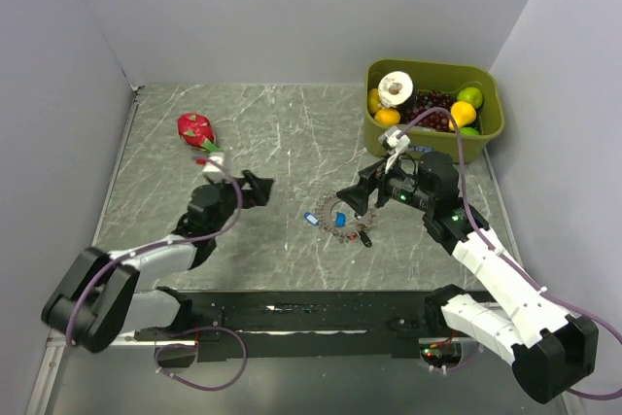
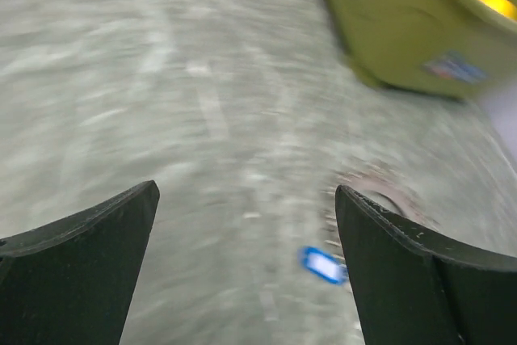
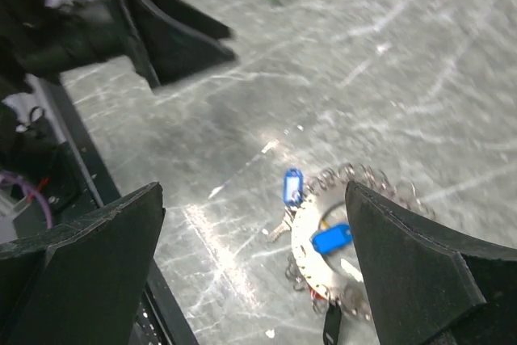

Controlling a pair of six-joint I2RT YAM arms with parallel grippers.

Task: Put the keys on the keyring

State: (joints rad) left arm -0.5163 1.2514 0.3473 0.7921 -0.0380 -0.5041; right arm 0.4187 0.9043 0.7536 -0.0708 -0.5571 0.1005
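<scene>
On the far left of the grey marbled tabletop (image 1: 292, 133) you see a red dragon fruit with green tips (image 1: 197, 129), well apart from everything else. Your left gripper (image 1: 262, 187) points toward the middle; in its wrist view the left gripper (image 2: 246, 191) is spread wide and has nothing between its fingers. Near the centre lie the two small keys with oblong blue plastic tags (image 1: 339, 220) and the silver metal keyring (image 1: 333, 209), which has a chain around it. One key (image 3: 292, 187) lies just beside the left edge of the keyring (image 3: 300, 224), and the other key (image 3: 331, 238) lies across it; you cannot tell whether either one is threaded on. In the blurred left wrist view only one blue tag (image 2: 323, 265) is clear. A black fob (image 3: 331, 325) lies at the near side of the ring. Your right gripper (image 1: 345, 196) is held high above the table, and the right gripper (image 3: 254, 191) is also wide apart and grasps nothing. At the far right stands an olive-green plastic bin (image 1: 486, 128) with fruit inside.
</scene>
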